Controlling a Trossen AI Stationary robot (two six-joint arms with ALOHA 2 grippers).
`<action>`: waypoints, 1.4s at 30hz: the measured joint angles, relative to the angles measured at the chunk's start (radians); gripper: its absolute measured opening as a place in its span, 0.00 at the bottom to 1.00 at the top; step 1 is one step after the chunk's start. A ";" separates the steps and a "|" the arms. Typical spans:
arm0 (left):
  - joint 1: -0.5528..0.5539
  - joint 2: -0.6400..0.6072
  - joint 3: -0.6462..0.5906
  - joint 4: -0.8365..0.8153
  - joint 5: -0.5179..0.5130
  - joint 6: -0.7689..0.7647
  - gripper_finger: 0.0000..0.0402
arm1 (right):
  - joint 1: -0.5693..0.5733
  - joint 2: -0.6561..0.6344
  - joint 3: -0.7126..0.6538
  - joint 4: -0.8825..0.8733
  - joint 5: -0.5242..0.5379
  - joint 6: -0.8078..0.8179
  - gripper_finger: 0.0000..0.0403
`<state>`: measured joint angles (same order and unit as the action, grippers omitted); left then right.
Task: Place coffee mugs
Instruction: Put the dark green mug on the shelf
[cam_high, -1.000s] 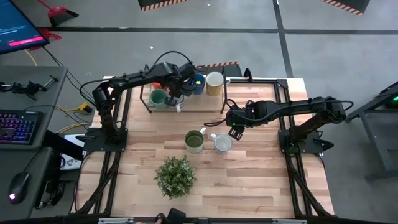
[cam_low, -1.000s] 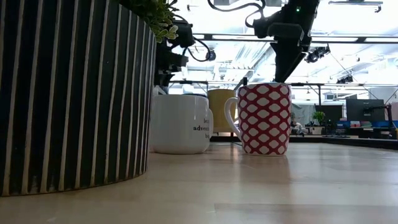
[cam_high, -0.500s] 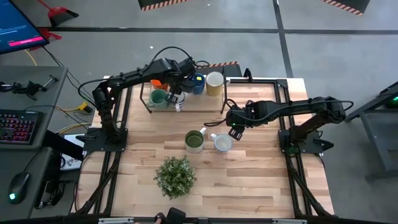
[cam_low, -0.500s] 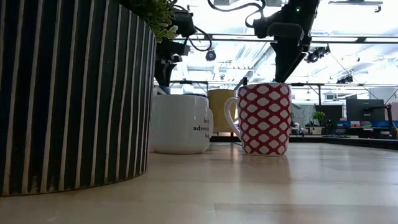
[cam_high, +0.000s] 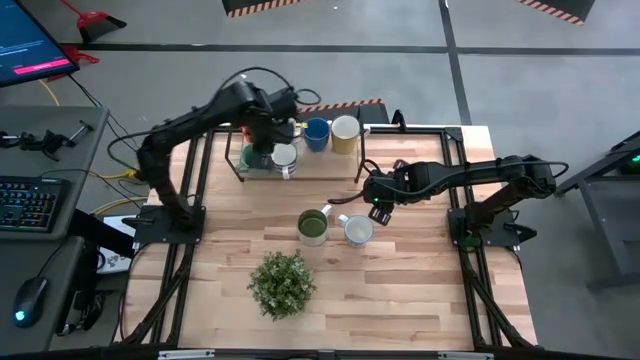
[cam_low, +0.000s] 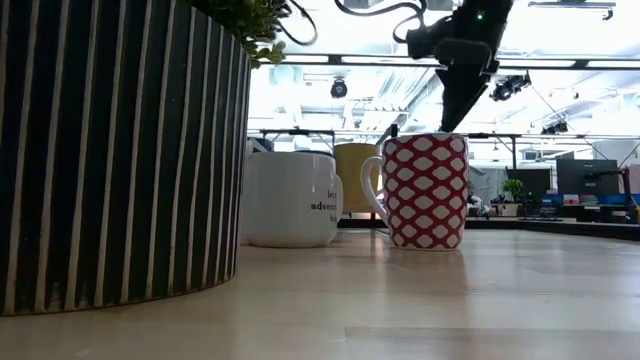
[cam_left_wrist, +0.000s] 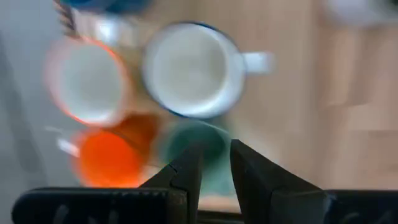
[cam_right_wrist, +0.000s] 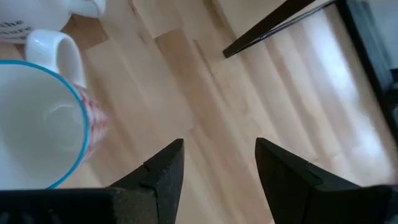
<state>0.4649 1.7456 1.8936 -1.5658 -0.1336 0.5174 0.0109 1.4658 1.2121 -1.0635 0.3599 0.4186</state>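
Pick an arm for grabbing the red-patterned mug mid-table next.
Right. Its open end effector hangs just beside the red-patterned mug; the left end effector is off over the mugs at the table's far edge.

L arm: dark, bent high at elbow, reaching toward far side of the light wooden tabletop (cam_high: 400, 290); left tool (cam_left_wrist: 214, 165) points straight down, fingers narrowly parted, nothing between them. R arm: stretched across toward centre; right tool (cam_right_wrist: 219, 163) hangs low, fingers partly apart, empty.
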 joint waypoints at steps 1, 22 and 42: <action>-0.004 -0.025 -0.004 -0.015 0.047 -0.061 0.18 | 0.000 0.000 0.000 0.001 0.014 -0.013 0.44; -0.376 -0.799 -0.937 0.389 0.226 -0.817 0.18 | -0.085 0.141 0.024 0.589 -0.233 -0.397 0.44; -0.552 -0.815 -0.961 0.404 -0.034 -0.945 0.18 | -0.059 0.582 0.578 0.171 -0.365 -0.635 0.44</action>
<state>-0.0875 0.9306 0.9325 -1.1619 -0.1673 -0.4280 -0.0480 2.0482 1.7905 -0.8930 -0.0049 -0.2160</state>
